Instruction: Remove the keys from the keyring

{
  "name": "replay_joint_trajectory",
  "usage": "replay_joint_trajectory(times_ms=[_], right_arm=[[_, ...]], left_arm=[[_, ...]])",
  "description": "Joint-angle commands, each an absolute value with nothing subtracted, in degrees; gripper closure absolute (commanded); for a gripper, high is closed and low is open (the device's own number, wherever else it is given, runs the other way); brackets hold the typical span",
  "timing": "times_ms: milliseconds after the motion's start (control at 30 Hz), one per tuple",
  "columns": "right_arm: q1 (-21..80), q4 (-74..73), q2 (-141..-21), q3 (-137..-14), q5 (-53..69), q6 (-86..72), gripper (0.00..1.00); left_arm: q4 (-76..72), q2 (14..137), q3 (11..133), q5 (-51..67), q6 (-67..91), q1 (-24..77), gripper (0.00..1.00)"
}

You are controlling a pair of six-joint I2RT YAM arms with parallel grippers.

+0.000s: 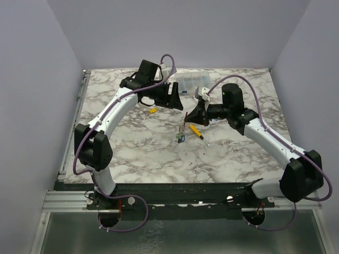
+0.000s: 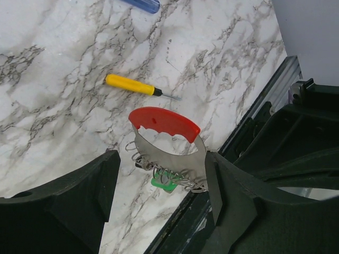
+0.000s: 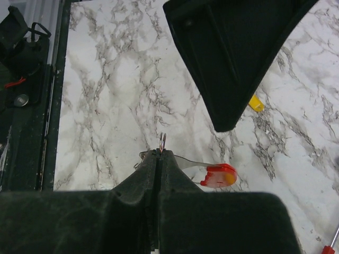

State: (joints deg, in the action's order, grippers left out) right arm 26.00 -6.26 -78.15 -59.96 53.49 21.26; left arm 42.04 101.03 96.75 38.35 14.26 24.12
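Note:
My right gripper [image 1: 192, 117] is shut on the thin metal keyring [image 3: 162, 142], whose ring pokes out just past the closed fingertips [image 3: 160, 154]. The keyring's red tag [image 3: 220, 176] and metal strap [image 2: 169, 159] stick out to one side. A green key [image 2: 165, 183] hangs among the wire rings; in the top view the bunch of keys [image 1: 181, 137] dangles below the gripper. A yellow key [image 1: 152, 111] lies loose on the table. My left gripper [image 1: 172, 96] is open, its fingers [image 2: 79, 201] still short of the strap.
A yellow-handled screwdriver [image 1: 196, 130] lies on the marble table [image 1: 132, 148] beside the keys and also shows in the left wrist view [image 2: 132, 84]. A blue screwdriver handle [image 2: 143, 4] lies farther off. A clear parts box [image 1: 190, 82] stands at the back.

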Motion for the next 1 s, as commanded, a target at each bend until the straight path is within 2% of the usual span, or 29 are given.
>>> replay_joint_trajectory(times_ms=[0,367,533,733,967], right_arm=[[26.92,-6.15,-78.46,-61.4,55.06,22.98,0.99],[28.36,-6.14,-78.93,-61.11,52.91,23.98,0.99],[28.48,-6.12,-78.73,-61.21,51.89,24.15,0.99],[28.48,-6.5,-78.71,-61.17,51.38,24.26,1.0],[28.56,-6.85,-78.92,-61.37,50.71,24.25,0.99]], left_arm=[[41.31,101.95,97.68,38.96,15.45,26.87,0.29],[41.68,101.69,94.09,36.01,16.3,32.43,0.29],[42.49,101.36,91.76,33.09,15.33,33.83,0.33],[43.18,101.51,91.82,30.51,14.73,34.45,0.47],[43.44,101.95,91.9,30.98,15.27,34.48,0.76]])
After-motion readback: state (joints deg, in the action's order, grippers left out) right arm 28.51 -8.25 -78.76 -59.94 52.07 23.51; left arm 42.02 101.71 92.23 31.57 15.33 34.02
